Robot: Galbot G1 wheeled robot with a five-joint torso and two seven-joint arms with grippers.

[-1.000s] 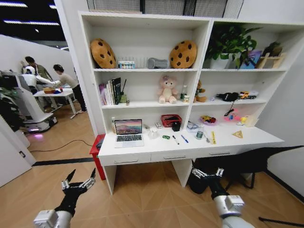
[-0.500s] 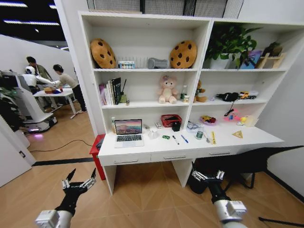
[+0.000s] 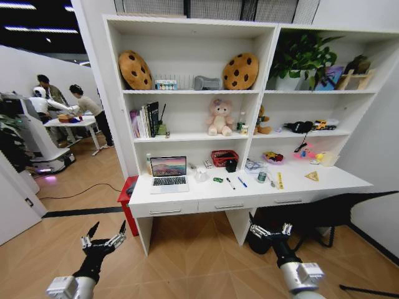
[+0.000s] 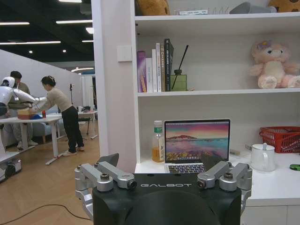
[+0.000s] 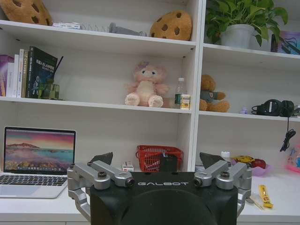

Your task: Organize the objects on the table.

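Observation:
The long white table stands ahead under a shelf wall. On it lie an open silver laptop, a tiny green toy car, a black pen and a blue pen. My left gripper hangs open low over the floor, short of the table's left end. The right gripper is open too, below the table's front edge. The left wrist view faces the laptop past the open left gripper. In the right wrist view, the laptop sits beside the open right gripper.
Also on the table are a red basket, a white pot, a bottle, a can and yellow items. A red box stands by the left leg and a dark shape under the right end. Wood floor lies between.
The right gripper has edged slightly left and away from the table. The left gripper and the things on the table have not moved.

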